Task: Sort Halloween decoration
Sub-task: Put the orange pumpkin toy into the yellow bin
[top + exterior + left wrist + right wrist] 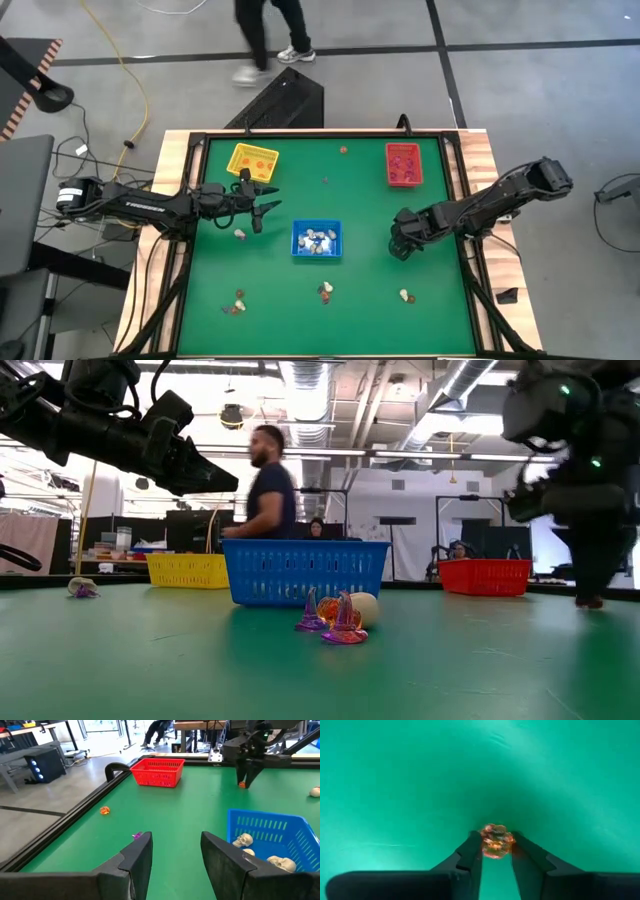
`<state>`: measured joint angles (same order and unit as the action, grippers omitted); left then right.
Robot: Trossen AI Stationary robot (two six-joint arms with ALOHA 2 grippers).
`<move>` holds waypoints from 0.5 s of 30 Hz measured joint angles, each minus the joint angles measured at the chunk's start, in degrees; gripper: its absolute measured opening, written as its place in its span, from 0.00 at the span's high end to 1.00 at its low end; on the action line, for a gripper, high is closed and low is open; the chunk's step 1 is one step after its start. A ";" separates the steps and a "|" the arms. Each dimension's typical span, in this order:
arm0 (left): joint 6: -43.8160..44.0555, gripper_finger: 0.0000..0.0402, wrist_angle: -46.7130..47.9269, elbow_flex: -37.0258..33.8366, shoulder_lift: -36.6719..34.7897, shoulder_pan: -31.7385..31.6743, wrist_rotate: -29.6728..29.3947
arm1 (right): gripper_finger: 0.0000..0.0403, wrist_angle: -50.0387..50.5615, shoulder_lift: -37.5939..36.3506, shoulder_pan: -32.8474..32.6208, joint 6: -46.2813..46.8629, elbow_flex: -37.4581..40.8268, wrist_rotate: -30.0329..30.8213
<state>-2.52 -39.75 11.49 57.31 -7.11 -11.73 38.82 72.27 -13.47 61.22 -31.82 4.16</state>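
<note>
Right gripper (pixel 496 851) down on green surface (pixel 370 300), fingers pinching an orange trinket (pixel 495 840) between blue tray (pixel 316 240) and right edge. Left gripper (pixel 176 851) spread, empty, hovering beside yellow tray (pixel 252 160). Skulls (pixel 243 840) in blue tray; other trinkets scattered on surface.

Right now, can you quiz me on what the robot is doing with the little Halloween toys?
1. True or false: the blue tray holds little skulls.
2. Which gripper has an orange trinket between its jaws? A) the left gripper B) the right gripper
3. Fill in: the red tray sits near the table's far ____ side.

Key:
1. True.
2. B; the left gripper's jaws stand open and empty.
3. Right.
</note>
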 joint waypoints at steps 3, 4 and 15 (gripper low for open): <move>0.00 0.61 0.02 0.00 -0.01 0.00 0.00 | 0.70 -1.05 0.21 -0.04 -2.80 -2.45 -0.33; -0.02 0.61 0.00 0.00 -0.01 0.00 0.00 | 0.70 -0.94 0.28 -0.04 -4.03 -3.59 -0.28; -0.66 0.61 -0.07 0.00 -0.01 0.00 0.00 | 0.73 -25.98 0.22 6.64 -30.27 -11.83 7.32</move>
<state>-3.18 -39.82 11.49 57.30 -7.11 -11.73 12.84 72.49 -6.83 30.95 -43.64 11.48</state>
